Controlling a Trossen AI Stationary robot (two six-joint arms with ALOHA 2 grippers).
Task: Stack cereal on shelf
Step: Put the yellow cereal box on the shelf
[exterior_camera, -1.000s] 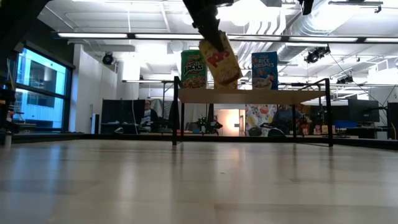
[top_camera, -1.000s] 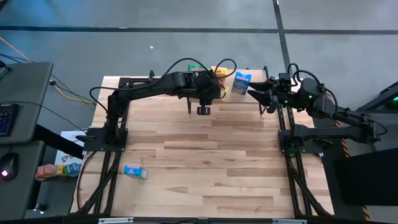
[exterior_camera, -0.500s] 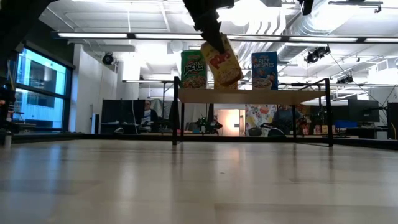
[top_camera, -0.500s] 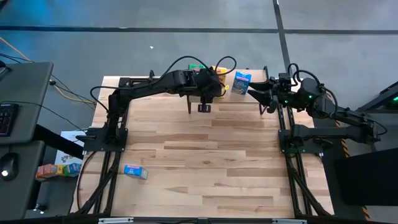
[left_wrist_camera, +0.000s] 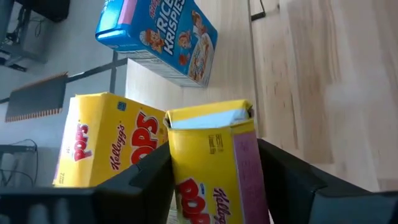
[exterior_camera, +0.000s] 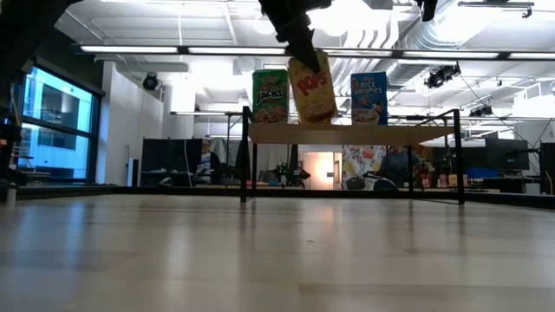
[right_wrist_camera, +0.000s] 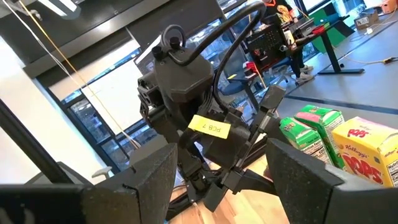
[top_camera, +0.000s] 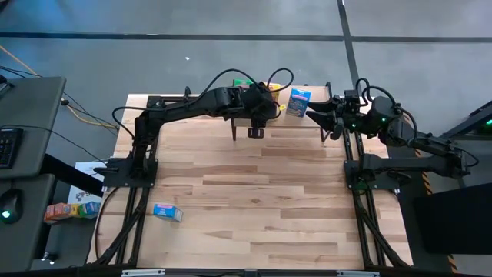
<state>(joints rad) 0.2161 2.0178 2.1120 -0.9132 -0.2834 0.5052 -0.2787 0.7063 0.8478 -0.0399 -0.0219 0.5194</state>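
Observation:
My left gripper [exterior_camera: 297,39] reaches over the shelf [exterior_camera: 347,134] at the table's far edge and is opening around a yellow Pops cereal box [exterior_camera: 312,87]. That box is nearly upright between the green box [exterior_camera: 270,95] and the blue Rice Krispies box [exterior_camera: 368,97], which both stand on the shelf board. The left wrist view shows a second yellow box [left_wrist_camera: 106,146] standing behind the one between my fingers. Another blue box [top_camera: 167,212] lies flat on the table near its left side. My right gripper [top_camera: 319,115] waits open by the shelf's right end. My left gripper is letting go of the yellow box between its two fingers [left_wrist_camera: 146,180], which sit on opposite sides of the box's upper end [exterior_camera: 303,59]. They come from above, slanting down. The box is almost upright, its lower end [exterior_camera: 316,120] level with the shelf board; whether it touches, I cannot tell.
The shelf stands on thin black legs [exterior_camera: 244,156] along the far edge. The right arm [top_camera: 384,123] sits at the table's right edge. Bare wood tabletop [top_camera: 261,200] stretches from the shelf toward the near edge.
My left gripper has moved slightly toward the far edge and over the shelf. The yellow box it is letting go of, tilted a second ago, has swung to nearly upright between the green and blue boxes.

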